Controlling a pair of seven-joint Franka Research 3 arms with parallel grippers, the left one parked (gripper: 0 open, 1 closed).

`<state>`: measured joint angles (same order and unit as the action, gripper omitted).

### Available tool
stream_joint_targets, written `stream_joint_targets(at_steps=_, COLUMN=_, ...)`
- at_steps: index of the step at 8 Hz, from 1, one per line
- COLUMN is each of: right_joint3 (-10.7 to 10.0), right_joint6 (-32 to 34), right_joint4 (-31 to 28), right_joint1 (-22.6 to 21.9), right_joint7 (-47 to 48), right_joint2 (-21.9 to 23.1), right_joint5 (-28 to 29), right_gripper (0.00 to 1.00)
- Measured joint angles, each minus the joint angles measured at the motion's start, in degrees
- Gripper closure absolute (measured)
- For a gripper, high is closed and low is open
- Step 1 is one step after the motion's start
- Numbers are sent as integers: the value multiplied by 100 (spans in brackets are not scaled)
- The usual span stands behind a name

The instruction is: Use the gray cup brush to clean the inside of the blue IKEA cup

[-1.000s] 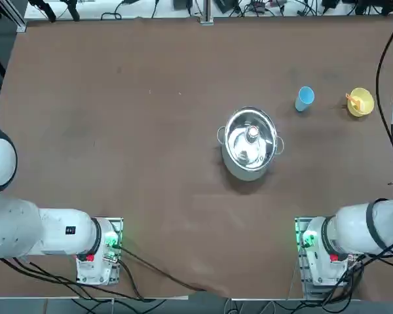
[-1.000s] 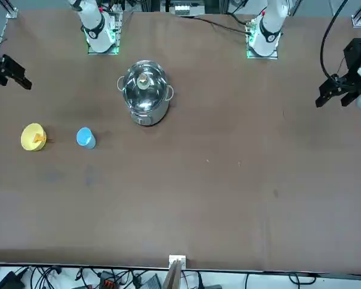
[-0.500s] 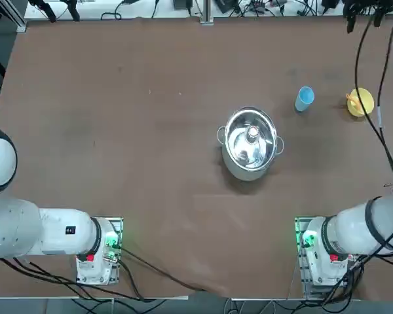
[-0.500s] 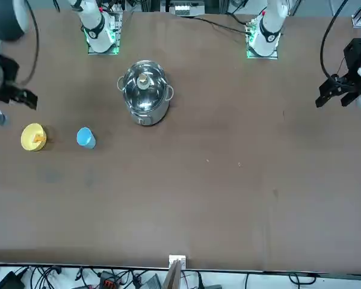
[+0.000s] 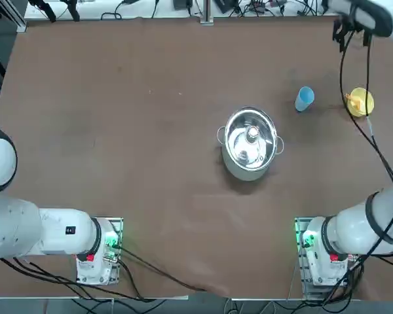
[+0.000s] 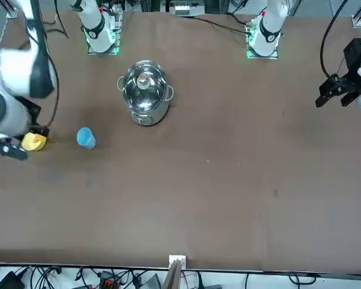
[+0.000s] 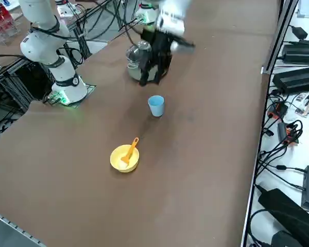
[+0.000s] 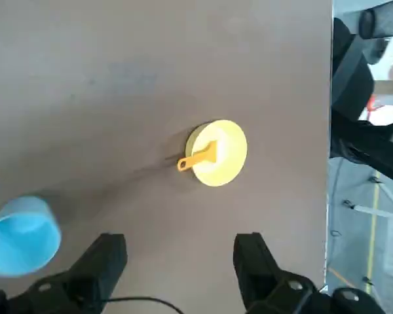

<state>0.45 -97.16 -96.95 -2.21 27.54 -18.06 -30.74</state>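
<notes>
**Brush not yet picked up**

Gray cup brush lying across the yellow bowl, handle over the rim. Blue IKEA cup upright nearby, apart from the bowl. Right gripper high above both, fingers wide apart, empty. Steel pot mid-table. All steps left: grasp, insert, scrub.

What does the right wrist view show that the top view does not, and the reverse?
Only the right wrist view shows the right gripper plainly, its two fingers spread open above the bare table.

Only the top view shows the steel pot at the middle of the table and both arm bases.

Both views show the gray cup brush, which looks orange, lying in the yellow bowl with its handle over the rim, and the blue IKEA cup standing apart from the bowl.
</notes>
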Motion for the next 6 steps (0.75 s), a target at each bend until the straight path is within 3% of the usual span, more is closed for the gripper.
stream_joint_targets(at_steps=3, right_joint3=-70, right_joint6=-1129, right_joint4=-888, right_joint1=164, right_joint7=846, right_joint2=-371, right_joint5=-625, right_gripper=9)
stream_joint_targets(at_steps=6, right_joint3=-52, right_joint6=-1243, right_joint4=-969, right_joint1=180, right_joint7=1720, right_joint2=-998, right_joint5=-1468, right_gripper=20)
